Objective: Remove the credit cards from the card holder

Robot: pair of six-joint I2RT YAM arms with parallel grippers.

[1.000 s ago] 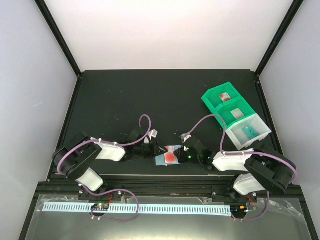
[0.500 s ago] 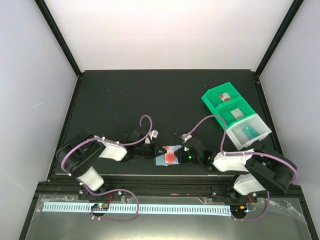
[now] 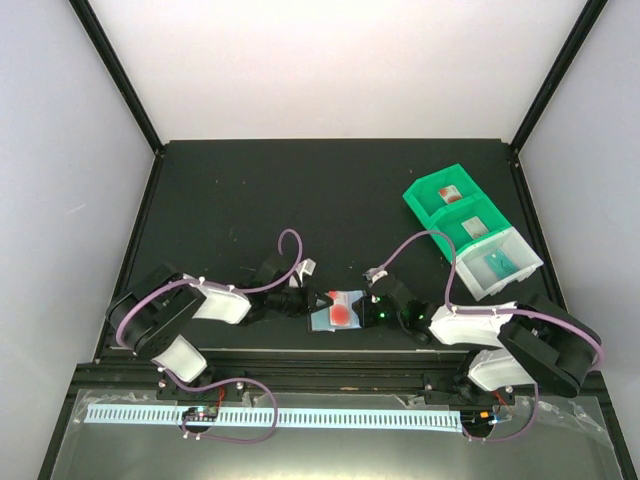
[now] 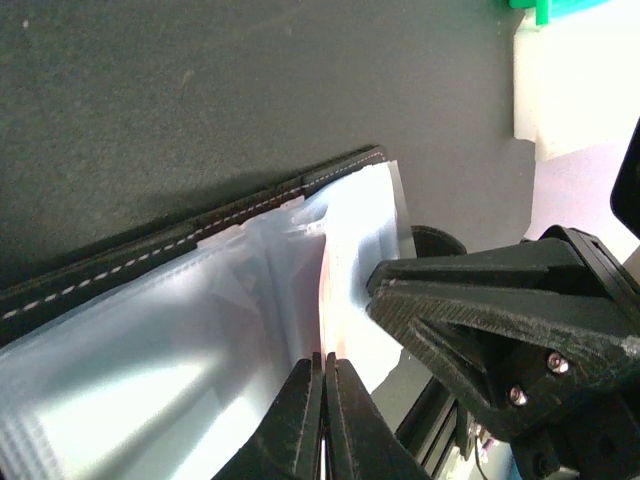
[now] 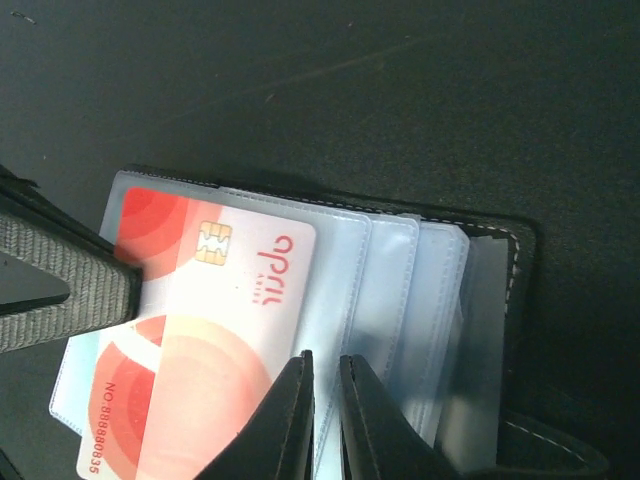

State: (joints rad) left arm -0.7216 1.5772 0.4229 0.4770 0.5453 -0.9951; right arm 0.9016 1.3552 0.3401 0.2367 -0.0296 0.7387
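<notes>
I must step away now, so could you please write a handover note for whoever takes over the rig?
Left gripper: shut, pinching the red card by its edge.
Right gripper: nearly closed, apparently clamping the card holder by its sleeves.
Done: the holder lies open between the two arms.
The bins on the right hold what look like two cards.
Left to do: pull the red card free; the other sleeves' contents cannot be told.

We see black joints and white shells on the left arm (image 3: 180, 310) and right arm (image 3: 500, 335), each trailing a looped purple cable (image 3: 291, 240). The left gripper (image 4: 322, 362) has slim black fingers (image 4: 295, 420); silver screws (image 4: 553, 366) dot black ridged plastic.
</notes>
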